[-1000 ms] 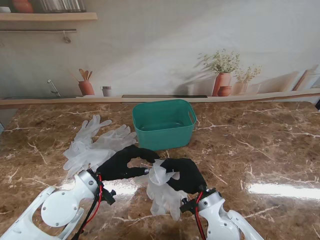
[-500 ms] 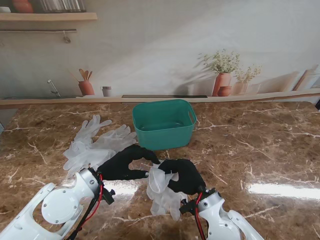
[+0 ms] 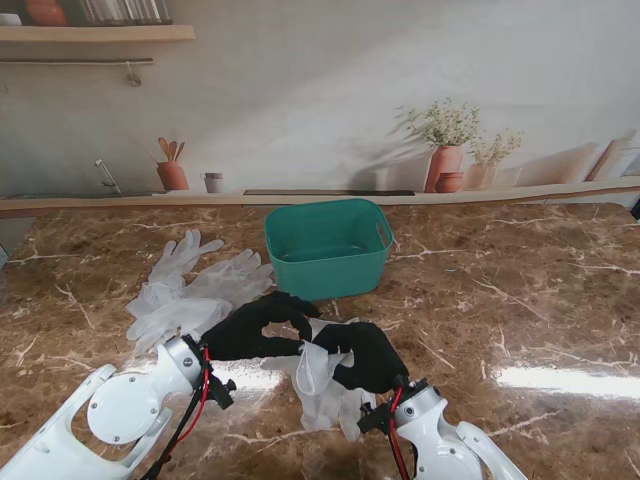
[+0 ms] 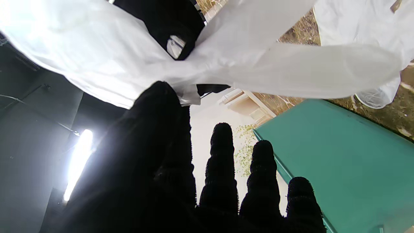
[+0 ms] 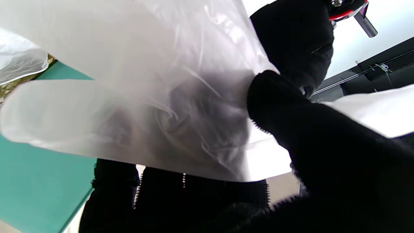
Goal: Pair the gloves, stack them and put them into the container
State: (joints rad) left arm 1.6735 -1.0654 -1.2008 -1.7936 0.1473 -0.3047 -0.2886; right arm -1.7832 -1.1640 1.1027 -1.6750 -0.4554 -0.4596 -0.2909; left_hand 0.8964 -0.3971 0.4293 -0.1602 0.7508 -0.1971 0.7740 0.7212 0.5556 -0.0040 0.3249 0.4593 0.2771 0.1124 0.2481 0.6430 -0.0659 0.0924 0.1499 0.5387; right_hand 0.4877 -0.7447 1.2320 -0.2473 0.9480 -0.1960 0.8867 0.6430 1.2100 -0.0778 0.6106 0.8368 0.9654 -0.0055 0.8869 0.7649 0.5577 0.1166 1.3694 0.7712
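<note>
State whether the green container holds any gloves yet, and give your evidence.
Empty: the stand view shows only bare green floor inside the container; gloves lie outside it on the table.

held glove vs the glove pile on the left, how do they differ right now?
The held glove is gripped by the right hand only; the glove pile is untouched. The held glove is crumpled and hangs between the hands, while the pile lies spread flat on the table with fingers splayed. The held glove is nearer to me than the pile. Both are translucent white and outside the green container.
</note>
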